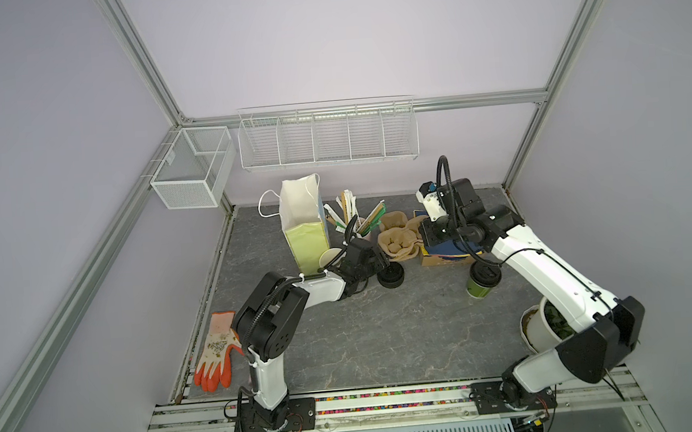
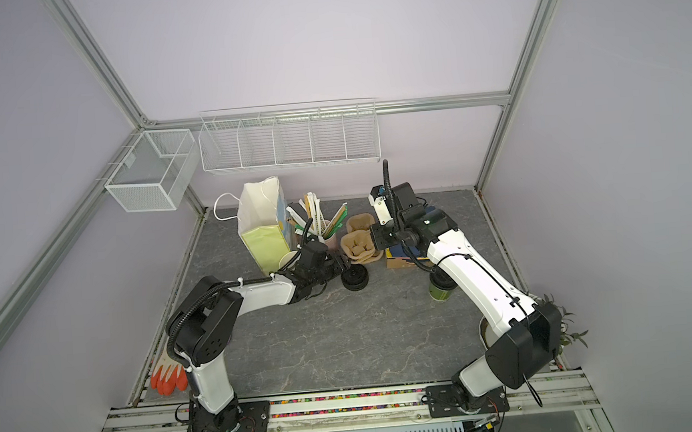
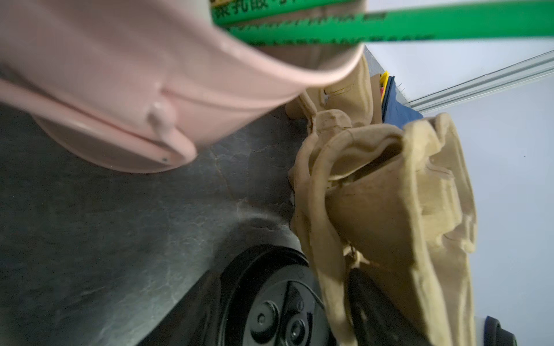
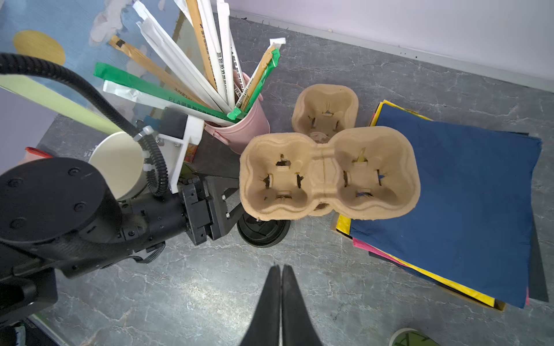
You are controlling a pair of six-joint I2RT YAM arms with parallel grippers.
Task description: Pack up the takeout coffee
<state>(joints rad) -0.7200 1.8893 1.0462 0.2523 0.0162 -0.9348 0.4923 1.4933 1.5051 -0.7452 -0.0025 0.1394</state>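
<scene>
The takeout coffee [image 1: 481,286] [image 2: 440,291], a green cup with a black lid, stands upright on the table at the right, partly under my right arm. My right gripper [image 4: 281,267] hangs above bare table just in front of the pulp cup carriers [image 4: 326,175] [image 1: 398,242], shut and holding nothing. My left gripper [image 4: 237,198] [image 1: 384,264] lies low at the carriers' left edge, over the stack of black lids [image 4: 263,235] [image 3: 269,305]. Its jaws stand open with the top lid and the carrier rim between them; I cannot tell whether they touch. The white and green paper bag [image 1: 303,228] [image 2: 263,231] stands open behind the left arm.
A pink cup of wrapped straws [image 4: 239,128] and a stack of lidless cups [image 4: 120,163] stand between the bag and the carriers. Coloured paper sheets [image 4: 449,194] lie on a box at the right. An orange glove [image 1: 216,351], a plant pot [image 1: 541,326] and wire baskets [image 1: 326,139] line the edges.
</scene>
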